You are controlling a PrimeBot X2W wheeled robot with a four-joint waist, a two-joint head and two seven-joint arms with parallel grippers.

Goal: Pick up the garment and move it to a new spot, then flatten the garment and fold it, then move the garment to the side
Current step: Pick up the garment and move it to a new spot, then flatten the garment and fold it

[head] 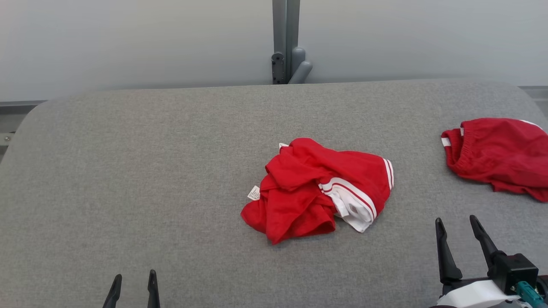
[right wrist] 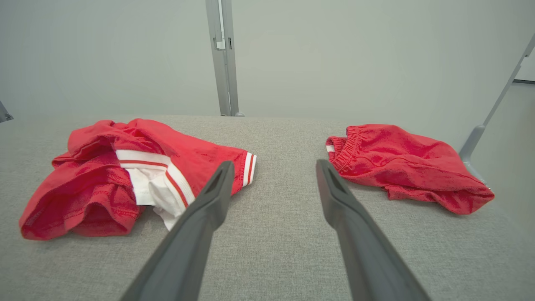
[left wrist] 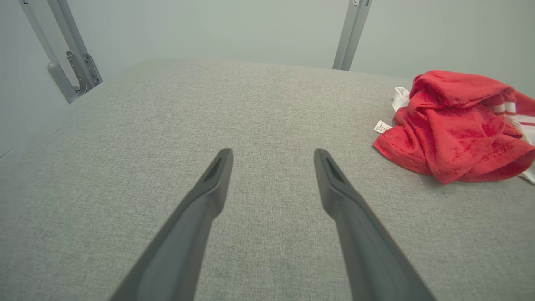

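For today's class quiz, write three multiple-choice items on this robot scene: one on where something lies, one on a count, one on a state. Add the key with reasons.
1. Where on the table does the crumpled garment lie? A near the middle; B far left corner; C hanging off the near edge.
2. How many red garments are on it? A one; B two; C four.
3. How are the left gripper and right gripper? A both open, empty; B both shut on cloth; C only the right holds cloth.
Key: 1 A, it sits mid-table. 2 B, a second garment lies at the right. 3 A, fingers spread, gripping nothing.
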